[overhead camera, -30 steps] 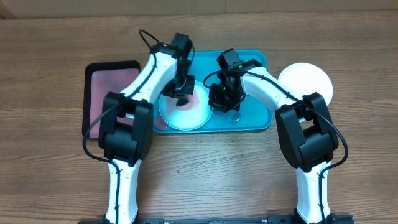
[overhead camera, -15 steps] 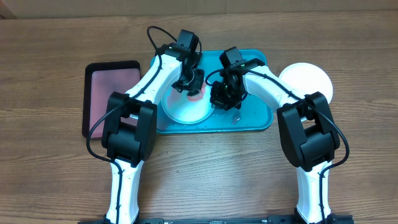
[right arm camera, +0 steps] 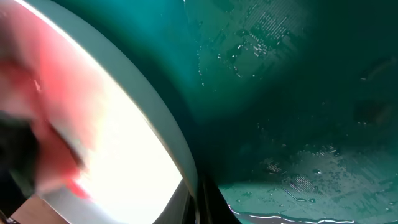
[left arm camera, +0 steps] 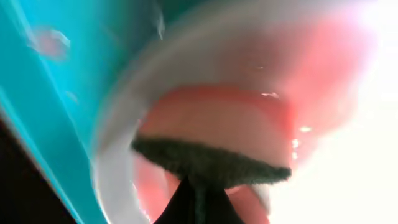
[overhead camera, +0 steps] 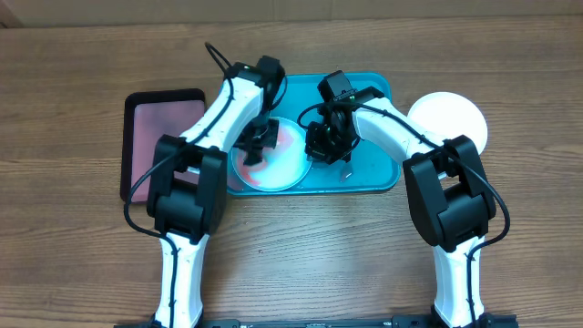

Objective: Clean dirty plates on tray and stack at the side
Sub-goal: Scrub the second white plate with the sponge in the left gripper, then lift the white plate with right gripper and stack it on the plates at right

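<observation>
A pale plate [overhead camera: 284,171] smeared pink-red lies in the left half of the teal tray [overhead camera: 369,169]. My left gripper [overhead camera: 254,146] is shut on a dark scouring pad [left arm camera: 211,163] that presses on the plate's smeared inside [left arm camera: 224,118]. The fingers [left arm camera: 186,208] pinch the pad from above. My right gripper [overhead camera: 322,148] is shut on the plate's right rim [right arm camera: 174,155], pinching it at the bottom of the right wrist view, over the wet tray floor [right arm camera: 298,93]. A clean white plate [overhead camera: 448,120] sits on the table right of the tray.
A black-rimmed tray with a pinkish inside [overhead camera: 164,137] lies left of the teal tray, under the left arm's reach. Water drops and streaks cover the teal tray's right half. Bare wooden table [overhead camera: 310,246] lies in front.
The left gripper swept the pad to the plate's far edge and back toward its near left side. Pink smear now spreads wider over the plate. The right gripper has held still.
</observation>
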